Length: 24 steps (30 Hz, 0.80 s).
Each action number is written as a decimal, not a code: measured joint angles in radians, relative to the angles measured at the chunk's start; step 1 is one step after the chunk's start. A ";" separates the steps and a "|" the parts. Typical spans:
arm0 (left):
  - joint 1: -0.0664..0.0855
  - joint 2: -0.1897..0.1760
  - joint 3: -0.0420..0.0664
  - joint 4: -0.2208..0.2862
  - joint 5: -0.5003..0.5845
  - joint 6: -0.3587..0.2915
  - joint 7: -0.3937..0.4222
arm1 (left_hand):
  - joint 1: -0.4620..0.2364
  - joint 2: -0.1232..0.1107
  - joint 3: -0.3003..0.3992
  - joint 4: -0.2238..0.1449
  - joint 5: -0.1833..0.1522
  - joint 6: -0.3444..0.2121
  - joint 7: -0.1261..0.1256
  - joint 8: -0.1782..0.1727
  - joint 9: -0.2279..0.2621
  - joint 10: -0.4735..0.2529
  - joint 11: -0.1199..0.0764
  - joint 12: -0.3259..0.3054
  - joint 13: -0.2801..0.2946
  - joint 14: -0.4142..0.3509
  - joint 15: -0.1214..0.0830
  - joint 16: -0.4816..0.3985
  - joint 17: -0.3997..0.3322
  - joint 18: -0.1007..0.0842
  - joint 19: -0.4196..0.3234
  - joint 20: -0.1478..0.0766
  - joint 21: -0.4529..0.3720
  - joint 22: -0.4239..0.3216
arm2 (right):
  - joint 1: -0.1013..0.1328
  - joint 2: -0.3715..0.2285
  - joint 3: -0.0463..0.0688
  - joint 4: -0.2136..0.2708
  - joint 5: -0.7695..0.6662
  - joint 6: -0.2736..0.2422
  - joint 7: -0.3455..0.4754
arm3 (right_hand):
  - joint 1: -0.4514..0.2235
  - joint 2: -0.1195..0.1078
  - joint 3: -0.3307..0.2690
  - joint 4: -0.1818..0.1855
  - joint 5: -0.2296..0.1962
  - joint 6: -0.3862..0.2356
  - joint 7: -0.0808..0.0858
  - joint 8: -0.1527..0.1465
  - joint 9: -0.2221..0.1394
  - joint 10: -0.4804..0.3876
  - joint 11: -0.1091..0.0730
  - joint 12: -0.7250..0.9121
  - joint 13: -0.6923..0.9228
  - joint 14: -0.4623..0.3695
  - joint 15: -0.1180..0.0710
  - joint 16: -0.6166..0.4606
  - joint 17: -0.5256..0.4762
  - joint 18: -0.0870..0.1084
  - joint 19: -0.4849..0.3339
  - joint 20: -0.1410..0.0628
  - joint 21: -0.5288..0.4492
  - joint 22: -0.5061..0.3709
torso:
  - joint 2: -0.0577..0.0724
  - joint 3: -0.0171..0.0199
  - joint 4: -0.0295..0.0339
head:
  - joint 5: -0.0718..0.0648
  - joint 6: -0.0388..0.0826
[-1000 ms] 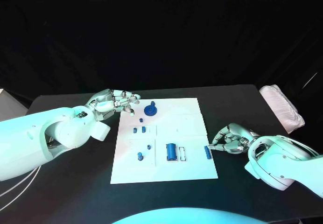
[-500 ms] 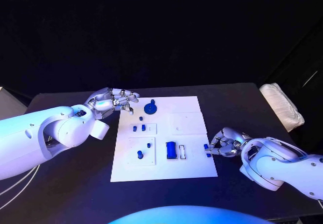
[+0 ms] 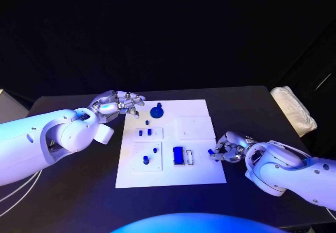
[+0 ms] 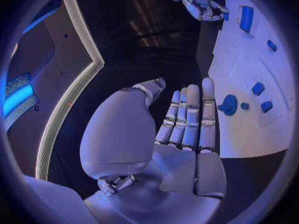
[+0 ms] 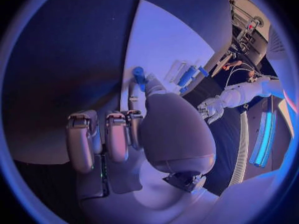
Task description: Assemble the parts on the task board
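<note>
I have the white task board (image 3: 198,172) flat in the middle of the black table (image 3: 252,104), and it looks like a stiff plate that will not flex under a push. My left hand (image 3: 117,104) hovers at the board's far left corner, fingers loosely curled, holding nothing. My right hand (image 3: 227,148) sits at the board's right edge, fingers curled in, pinching a small blue peg (image 3: 211,152) at its tip. I judge that peg light, rigid and smooth, so it could slip; a grip across its short sides seems safest. On the board, the raised near-middle tile holds a larger blue cylinder lying in its slot, with an empty slot (image 3: 189,158) just beside it. The blue round knob piece (image 3: 157,113) rests near the far edge, close to my left hand.
</note>
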 measured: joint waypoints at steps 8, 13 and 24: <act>0.000 -0.001 0.000 0.000 0.000 0.001 -0.001 | 0.000 0.000 -0.003 0.003 0.000 0.000 0.000 0.000 0.000 0.000 0.000 0.004 0.000 0.000 0.000 -0.004 0.002 0.000 0.000 0.000 0.000 -0.002 | 0.000 0.034 0.003 -0.008 -0.142 0.057 -0.045 | 0.032 -0.031 0.024 -0.003 -0.001 0.002 0.001 -0.007 0.198 0.000 0.000 -0.016 0.000 0.000 0.000 0.000 0.000 0.000 0.000 0.000 0.000 0.000 | 0.000 0.0008 -0.0002 | 0.000 -0.002; 0.000 -0.001 0.000 0.000 0.000 0.002 -0.001 | 0.000 0.000 -0.003 0.003 0.000 0.000 0.000 0.000 0.000 0.000 0.000 0.004 0.000 0.000 0.000 -0.004 0.002 0.000 0.000 0.000 0.000 -0.002 | 0.001 0.046 0.005 -0.005 -0.197 0.083 -0.067 | 0.036 -0.034 0.027 0.000 -0.005 0.002 0.001 -0.023 0.196 0.000 0.000 -0.016 0.000 0.000 0.000 0.000 0.000 0.000 0.000 0.000 0.000 0.000 | 0.000 0.0009 0.0000 | -0.002 -0.001; 0.000 -0.002 0.000 0.001 0.000 0.003 -0.002 | 0.000 0.000 -0.003 0.003 0.000 0.000 0.000 0.000 0.000 0.000 0.000 0.004 0.000 0.000 0.000 -0.004 0.001 0.000 0.000 0.000 0.000 -0.002 | 0.001 0.048 0.005 0.016 -0.229 0.096 -0.096 | 0.061 -0.030 0.106 0.006 -0.002 0.005 -0.002 -0.020 0.112 -0.003 -0.003 -0.016 0.000 0.000 0.000 0.000 0.000 0.000 0.000 0.000 0.000 0.000 | 0.000 0.0004 0.0003 | 0.000 0.000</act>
